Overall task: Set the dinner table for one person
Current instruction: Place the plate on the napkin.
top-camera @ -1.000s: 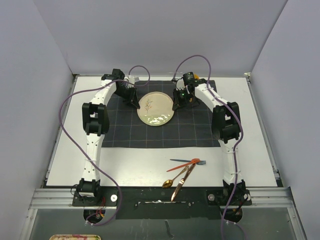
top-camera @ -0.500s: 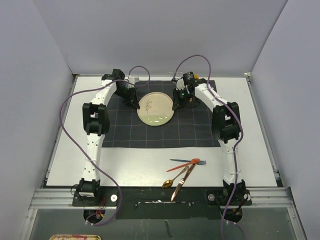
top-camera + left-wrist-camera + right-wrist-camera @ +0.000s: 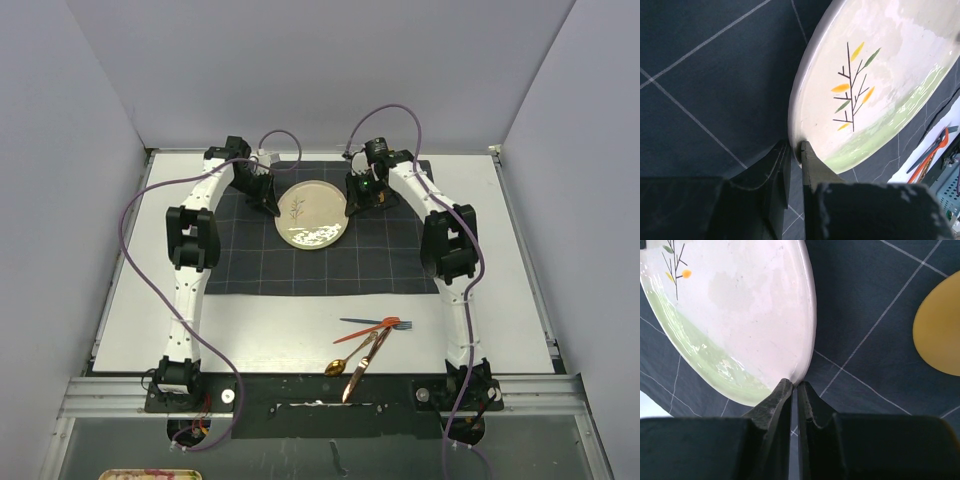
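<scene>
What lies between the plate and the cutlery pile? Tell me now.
Top view: from the plate, dark gridded cloth, then bare white dinner table up to the cutlery.

You've got a glossy, glazed plate (image 3: 875, 85), smooth and throwing reflections, on a matt dark woven cloth (image 3: 705, 90). Your left gripper (image 3: 795, 147) shows fingers (image 3: 817, 172) of matt black, grainy plastic. The dinner table (image 3: 150, 320) looks smooth and white, its rail (image 3: 110, 398) bare metal, and the gold cutlery (image 3: 358, 372) gleams.

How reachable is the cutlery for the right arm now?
Probably not yet: the right gripper is clamped on the plate rim. Otherwise the cutlery lies uncovered on the table near its base.
</scene>
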Controlling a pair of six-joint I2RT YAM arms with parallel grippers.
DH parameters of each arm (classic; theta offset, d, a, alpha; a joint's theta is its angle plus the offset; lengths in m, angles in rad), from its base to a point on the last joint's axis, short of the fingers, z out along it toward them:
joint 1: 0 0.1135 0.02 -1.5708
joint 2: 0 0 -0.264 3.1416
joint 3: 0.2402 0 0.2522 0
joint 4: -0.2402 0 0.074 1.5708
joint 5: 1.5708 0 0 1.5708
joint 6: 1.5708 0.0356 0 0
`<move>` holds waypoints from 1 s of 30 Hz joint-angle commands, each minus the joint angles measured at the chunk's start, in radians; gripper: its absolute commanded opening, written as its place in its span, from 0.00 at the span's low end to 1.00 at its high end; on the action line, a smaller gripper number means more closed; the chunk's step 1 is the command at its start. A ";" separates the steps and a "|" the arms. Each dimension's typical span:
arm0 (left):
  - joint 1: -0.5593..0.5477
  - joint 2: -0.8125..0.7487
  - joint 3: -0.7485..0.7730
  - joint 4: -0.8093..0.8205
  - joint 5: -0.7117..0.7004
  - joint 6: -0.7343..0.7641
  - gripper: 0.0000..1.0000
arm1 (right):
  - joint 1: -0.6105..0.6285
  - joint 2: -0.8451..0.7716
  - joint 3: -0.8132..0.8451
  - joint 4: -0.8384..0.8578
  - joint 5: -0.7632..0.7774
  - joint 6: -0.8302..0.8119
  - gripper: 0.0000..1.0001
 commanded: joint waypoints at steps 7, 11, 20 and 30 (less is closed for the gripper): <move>0.004 0.028 0.069 -0.001 -0.025 0.052 0.00 | -0.014 0.002 0.064 -0.032 0.012 -0.035 0.01; 0.004 0.028 0.072 -0.005 -0.043 0.057 0.00 | -0.013 0.011 0.075 -0.045 0.006 -0.043 0.01; 0.004 0.033 0.072 -0.009 -0.047 0.062 0.00 | 0.001 0.035 0.103 -0.074 0.014 -0.061 0.01; 0.004 0.035 0.089 -0.024 -0.057 0.072 0.00 | 0.015 0.062 0.148 -0.101 0.012 -0.073 0.03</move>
